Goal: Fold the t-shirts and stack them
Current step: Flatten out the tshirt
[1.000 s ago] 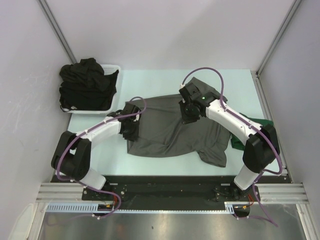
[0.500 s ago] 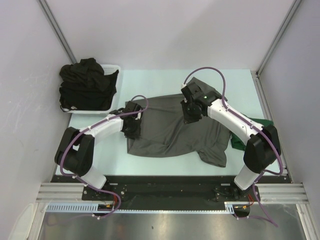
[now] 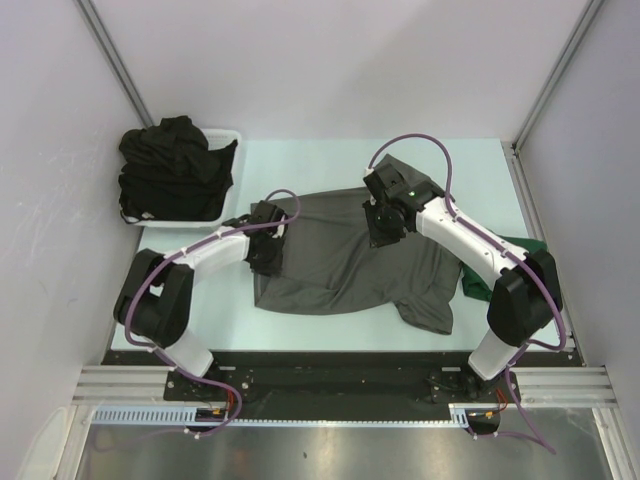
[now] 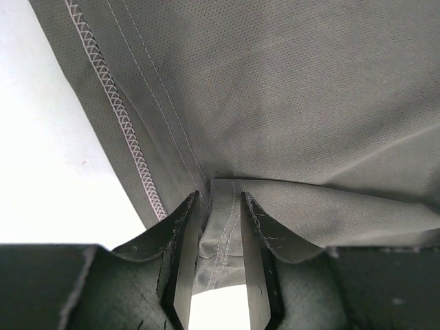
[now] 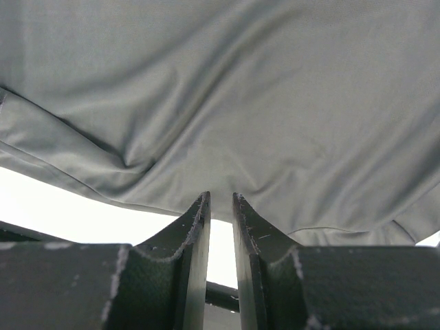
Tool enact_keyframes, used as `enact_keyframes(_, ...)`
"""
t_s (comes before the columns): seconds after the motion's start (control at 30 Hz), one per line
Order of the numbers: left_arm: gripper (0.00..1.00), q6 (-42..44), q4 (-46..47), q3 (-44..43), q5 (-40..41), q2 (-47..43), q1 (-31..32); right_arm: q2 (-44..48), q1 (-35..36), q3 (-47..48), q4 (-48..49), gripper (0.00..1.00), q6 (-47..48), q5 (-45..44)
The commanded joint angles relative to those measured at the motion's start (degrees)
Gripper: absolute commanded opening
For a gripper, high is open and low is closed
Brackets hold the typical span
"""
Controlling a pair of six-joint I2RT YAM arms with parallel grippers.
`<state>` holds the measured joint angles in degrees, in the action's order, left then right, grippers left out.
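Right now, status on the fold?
Left gripper part open over hem of the grey t-shirt. Right gripper empty above its middle. Shirt spread, not yet folded. Nothing on it; green t-shirt lies off right.

The left arm (image 3: 200, 258) is stretched low and forward to the right from its base, with the elbow kept near the near edge. The left gripper (image 4: 218, 196) is part open over a folded hem of the grey t-shirt (image 3: 330, 265), with nothing pinched between the fingers (image 4: 180, 234). The right arm (image 3: 470, 245) is raised from its base and reached forward and to the left. The right gripper (image 5: 221, 194) is held almost closed, a thin slit being left, with nothing caught at the tips.
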<state>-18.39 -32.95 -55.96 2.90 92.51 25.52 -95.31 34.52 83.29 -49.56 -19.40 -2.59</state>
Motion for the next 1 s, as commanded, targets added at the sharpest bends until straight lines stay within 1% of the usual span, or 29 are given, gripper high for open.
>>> enact_keyframes(0.0,0.35,1.96,1.48,-1.69,1.23,0.91,0.41,2.23,-0.33,0.3,-1.15,0.24,0.77,-0.92)
enact_keyframes(0.5,0.34,3.36,1.92,-0.9,1.76,2.59,0.5,0.74,-0.16,1.35,-1.59,0.24,0.41,-0.49)
enact_keyframes(0.63,0.29,3.1,2.1,-0.81,1.24,2.94,0.5,0.39,-0.07,1.62,-1.59,0.24,0.33,-0.57)
enact_keyframes(0.7,0.29,3.1,2.1,-0.81,0.97,3.03,0.5,0.12,-0.07,1.7,-1.59,0.24,0.33,-0.4)
enact_keyframes(0.73,0.26,3.19,2.1,-0.81,0.97,3.03,0.5,0.12,-0.07,1.79,-1.5,0.24,0.24,-0.4)
enact_keyframes(0.87,0.22,3.45,2.01,-0.73,1.06,3.38,0.5,-0.32,0.02,2.06,-1.5,0.23,0.24,-0.14)
enact_keyframes(0.97,0.17,3.36,2.01,-0.9,0.88,3.29,0.5,-0.41,0.02,2.41,-1.5,0.23,0.33,-0.22)
